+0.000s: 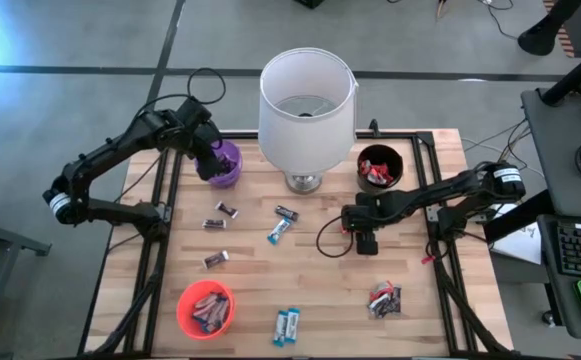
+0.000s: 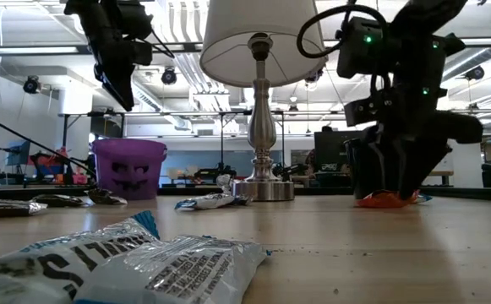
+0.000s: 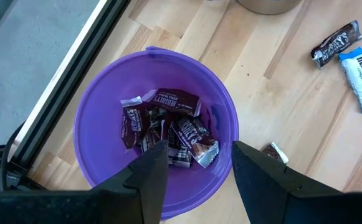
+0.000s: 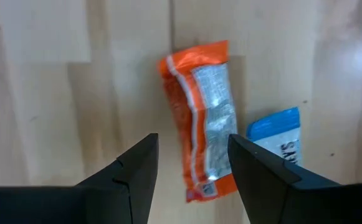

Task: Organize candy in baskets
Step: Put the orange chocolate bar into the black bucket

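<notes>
My left gripper (image 3: 199,149) hangs open above the purple basket (image 3: 100,106), which holds several dark brown candies (image 3: 168,124); in the low view it (image 2: 117,72) is well above the basket's rim (image 2: 128,145). My right gripper (image 4: 193,140) is open and low over the table. An orange-red wrapped candy (image 4: 199,124) lies flat between its fingers, and a blue-and-white candy (image 4: 277,140) lies beside it. The black basket (image 1: 380,165) holds red candies. The orange-red basket (image 1: 205,308) holds dark ones. Loose candies (image 1: 278,232) lie about the table.
The white lampshade on its metal base (image 1: 306,105) stands between the purple and black baskets. Candies lie near the table's near edge (image 1: 286,325) and near right (image 1: 384,298). A cable (image 1: 330,240) loops beside my right gripper. Dark rails (image 1: 160,200) run along the table's sides.
</notes>
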